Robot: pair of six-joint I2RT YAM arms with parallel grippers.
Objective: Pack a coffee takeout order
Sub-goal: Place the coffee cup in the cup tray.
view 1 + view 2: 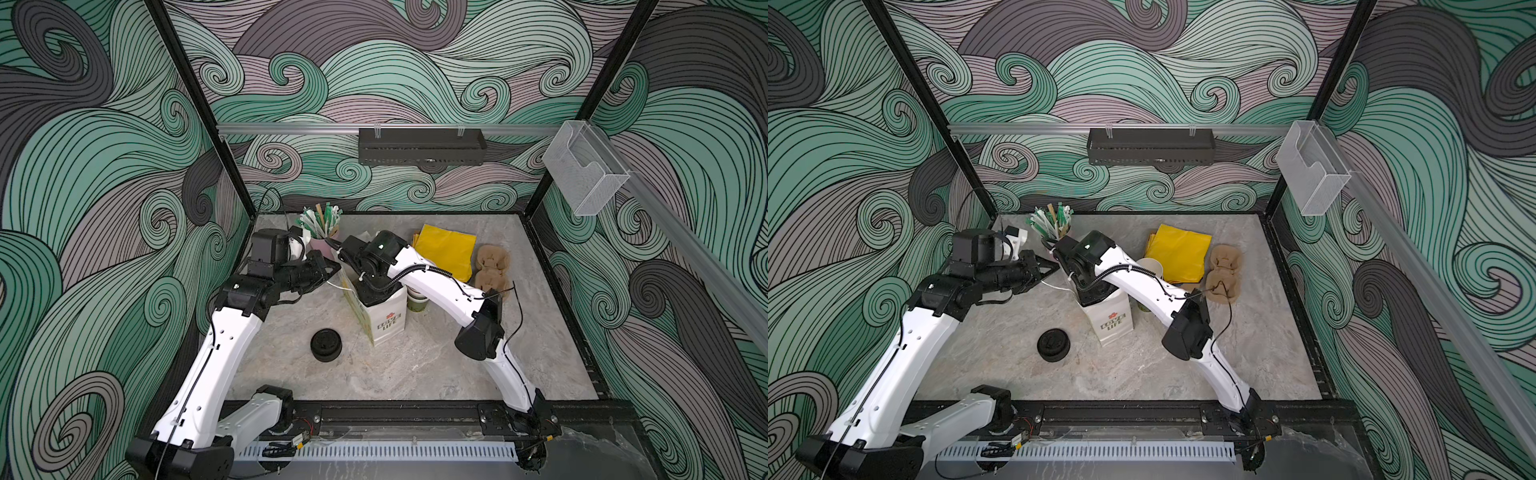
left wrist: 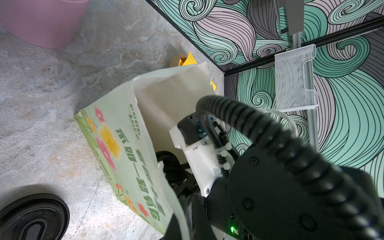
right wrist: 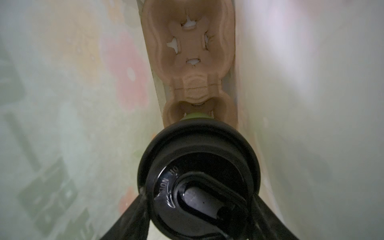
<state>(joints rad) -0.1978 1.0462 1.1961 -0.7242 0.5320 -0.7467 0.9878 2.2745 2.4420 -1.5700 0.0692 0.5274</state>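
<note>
Only the right wrist view looks inside the paper bag (image 3: 62, 104). A tan moulded-pulp two-cup carrier (image 3: 191, 52) lies on its floor, with one well empty at the top of the frame. The green paper cup (image 3: 194, 116) with its black plastic lid (image 3: 197, 149) sits at the nearer well; whether it is fully seated I cannot tell. The right gripper (image 3: 198, 216) has its fingers (image 3: 127, 220) spread around the cup, gripping it from both sides.

In both top views the bag (image 1: 388, 324) stands upright mid-frame on the tabletop (image 1: 415, 365), and the right arm hides its mouth. The left gripper (image 1: 330, 268) meets the bag's upper rim, fingers pressed together on the paper. The left wrist view shows that rim pulled outward.

The top views show the rest:
- The bright-yellow sheet (image 1: 446, 249) lies flat, upper right of the bag.
- Spare pulp carriers (image 1: 492, 266) sit just beside the sheet.
- Stacked lidless cups (image 1: 1148, 266) stand behind the right arm.
- A stack of black lids (image 1: 326, 345) sits lower left of the bag.
- A pink cup of stirrers (image 1: 320, 224) stands at the back.
</note>
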